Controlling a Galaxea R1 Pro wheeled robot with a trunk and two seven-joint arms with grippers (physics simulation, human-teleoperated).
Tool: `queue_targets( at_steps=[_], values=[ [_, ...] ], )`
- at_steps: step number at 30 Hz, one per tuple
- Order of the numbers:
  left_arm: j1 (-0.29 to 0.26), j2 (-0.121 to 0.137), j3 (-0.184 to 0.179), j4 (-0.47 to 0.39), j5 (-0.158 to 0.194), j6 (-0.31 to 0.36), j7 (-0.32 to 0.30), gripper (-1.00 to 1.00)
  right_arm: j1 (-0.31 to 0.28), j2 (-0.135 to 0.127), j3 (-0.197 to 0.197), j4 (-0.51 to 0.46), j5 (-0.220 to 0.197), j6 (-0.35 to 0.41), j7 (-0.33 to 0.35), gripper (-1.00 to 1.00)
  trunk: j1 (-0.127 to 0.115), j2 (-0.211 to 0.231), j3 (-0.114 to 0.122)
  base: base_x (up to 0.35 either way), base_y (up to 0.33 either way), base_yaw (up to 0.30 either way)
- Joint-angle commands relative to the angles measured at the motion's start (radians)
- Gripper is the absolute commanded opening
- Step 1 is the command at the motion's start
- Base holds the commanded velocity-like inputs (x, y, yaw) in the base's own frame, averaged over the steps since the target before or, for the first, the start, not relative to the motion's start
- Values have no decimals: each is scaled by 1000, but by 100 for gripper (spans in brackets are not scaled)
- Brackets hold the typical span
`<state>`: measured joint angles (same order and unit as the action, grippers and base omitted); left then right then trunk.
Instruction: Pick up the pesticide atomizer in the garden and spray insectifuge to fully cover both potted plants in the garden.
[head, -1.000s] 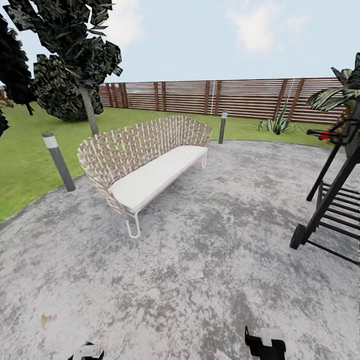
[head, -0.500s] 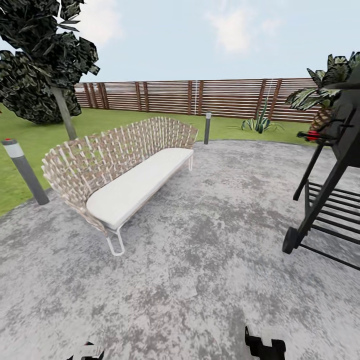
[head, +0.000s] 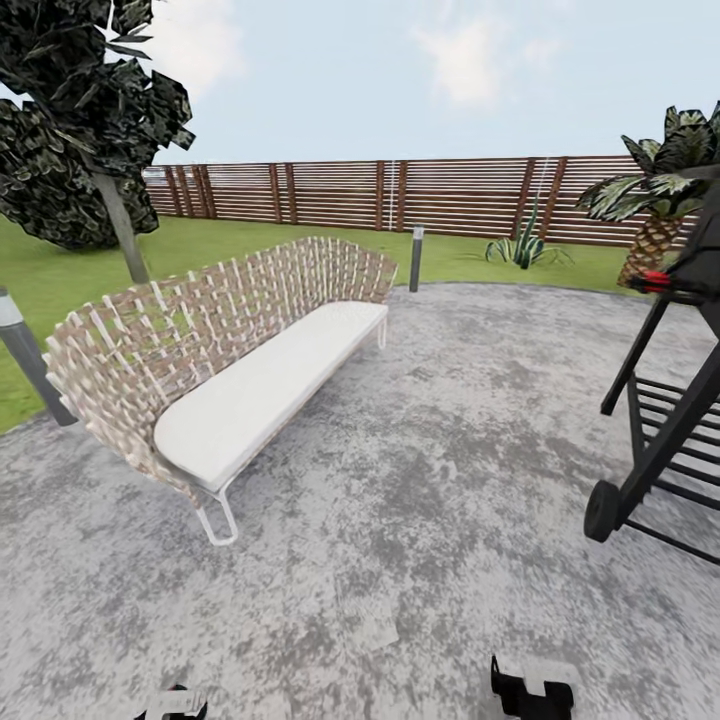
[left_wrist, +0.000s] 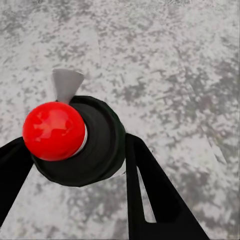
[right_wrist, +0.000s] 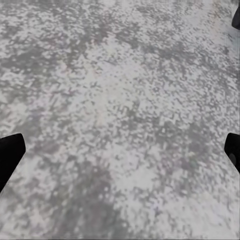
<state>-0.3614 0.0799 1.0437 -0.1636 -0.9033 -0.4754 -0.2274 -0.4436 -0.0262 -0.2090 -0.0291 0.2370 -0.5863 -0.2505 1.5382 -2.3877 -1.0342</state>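
One paved round, grey and speckled, takes up most of the garden floor in the head view. Lawn borders it on the left and at the back. A brown slatted fence closes the back under a pale sky.

On the paving:
- woven sofa with a white seat, left of centre
- black wheeled rack, at the right edge
- a bollard at the far rim, a second bollard at the left edge

On the lawn:
- dark tree, upper left
- spiky plant by the fence
- palm behind the rack

Left end effector: the fingers are closed against both sides of the atomizer. It is seen from above, showing a black top, a red knob and a grey nozzle, held over the paving.

Right end effector: the fingers are spread wide with nothing between them, paving below.

Both end effectors sit at the bottom edge of the head view, left and right.

Versus 1.0 s ago, the whole head view has shifted, so the camera moved. The sofa now sits lower and further left, and the near bollard is at the frame edge. More of the palm shows, and the rack is a little lower. The end effectors sit at the same place in frame.
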Motion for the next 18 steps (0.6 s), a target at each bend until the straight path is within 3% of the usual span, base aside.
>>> queue_targets(
  at_steps=[1,9,18],
  values=[
    [-1,0,9,-1,-2,-2,-8,-100,-1,0,-6,1,10,-2,-5,100,0,0,-1,339,0,0],
    [-1,0,9,-1,-2,-2,-7,-100,-1,0,-6,1,10,-3,-4,100,0,0,-1,339,0,-16],
    [-1,0,9,-1,-1,-2,-7,-100,0,0,-6,1,10,-2,-4,100,0,0,-1,340,4,-248]
  ],
)
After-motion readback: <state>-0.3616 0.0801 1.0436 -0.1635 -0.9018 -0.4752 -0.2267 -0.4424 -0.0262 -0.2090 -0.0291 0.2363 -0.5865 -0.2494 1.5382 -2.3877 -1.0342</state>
